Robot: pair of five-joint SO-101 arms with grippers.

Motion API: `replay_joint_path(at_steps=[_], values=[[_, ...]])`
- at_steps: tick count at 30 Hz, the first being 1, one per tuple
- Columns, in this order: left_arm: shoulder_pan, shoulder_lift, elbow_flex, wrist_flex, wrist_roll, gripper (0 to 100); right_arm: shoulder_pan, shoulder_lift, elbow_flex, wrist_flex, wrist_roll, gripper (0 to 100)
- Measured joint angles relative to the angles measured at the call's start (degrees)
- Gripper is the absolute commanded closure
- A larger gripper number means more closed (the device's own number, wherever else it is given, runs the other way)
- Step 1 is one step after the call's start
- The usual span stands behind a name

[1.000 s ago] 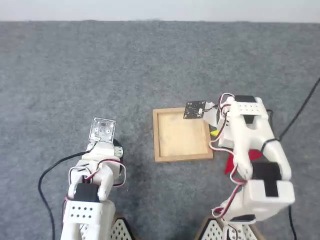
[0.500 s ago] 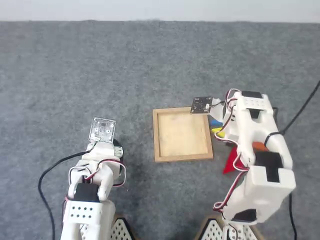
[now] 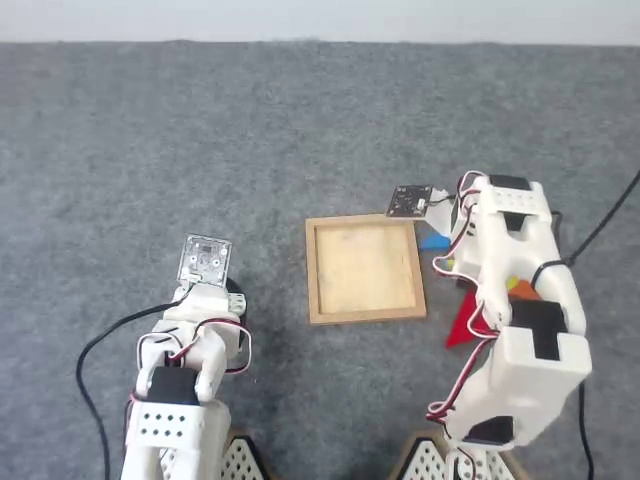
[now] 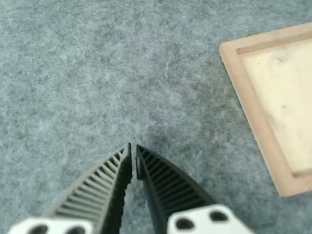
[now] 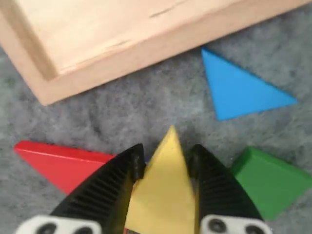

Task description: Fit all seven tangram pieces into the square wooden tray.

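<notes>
R gripper (image 5: 165,158) clamps yellow piece (image 5: 163,195) just outside tray (image 5: 122,53) rim, tray empty; recommend lifting clear of rim w/ piece level, then seating it flat into a corner

Tray mid-table, pieces to its right.
The tray (image 3: 312,270) lies between the arms, with the left gripper (image 4: 133,147) well left of it. Just right of it, the right gripper (image 5: 165,149) has a triangle (image 5: 163,195) between its fingers. A second triangle (image 5: 239,90) lies on the far side and a third triangle (image 5: 63,163) on the near side.
</notes>
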Motion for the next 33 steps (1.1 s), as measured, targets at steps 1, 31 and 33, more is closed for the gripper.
replay_joint_path(at_steps=[1,31,33], values=[[0.0,0.0,0.0,0.0,0.0,99,0.0,0.09,-0.88,1.14,0.0,87.9],[0.0,-0.09,0.0,0.0,0.0,99,7.21,-21.19,19.78,0.26,6.15,75.3],[0.0,-0.09,0.0,0.0,0.0,99,7.21,-21.19,20.57,-2.37,6.07,75.5]])
